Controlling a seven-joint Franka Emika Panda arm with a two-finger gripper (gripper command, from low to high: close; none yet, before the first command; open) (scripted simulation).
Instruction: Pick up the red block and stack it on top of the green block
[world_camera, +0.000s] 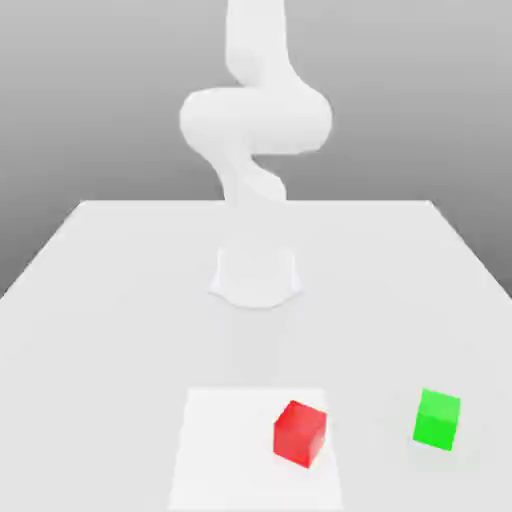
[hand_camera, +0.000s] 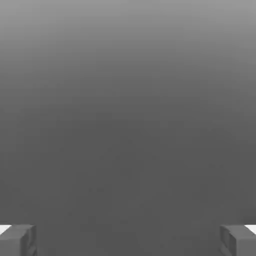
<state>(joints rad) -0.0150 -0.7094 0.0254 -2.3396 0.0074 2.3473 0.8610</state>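
The red block (world_camera: 300, 433) is a small bright-red cube resting on the white table (world_camera: 120, 300), near its front edge. The green block (world_camera: 437, 418), a cube of about the same size, sits apart from it toward the exterior view's right. In the hand view my gripper (hand_camera: 128, 241) is open. Its two grey fingertips (hand_camera: 17, 240) stand wide apart with nothing between them, and behind them is only plain grey background. The white arm (world_camera: 255, 120) rises and bends high above the back of the table, far from both blocks.
The arm's round base (world_camera: 256, 275) stands at the table's middle, behind the blocks. A lighter square patch (world_camera: 230, 450) marks the tabletop under and beside the red block. The table's far edge runs across at the back.
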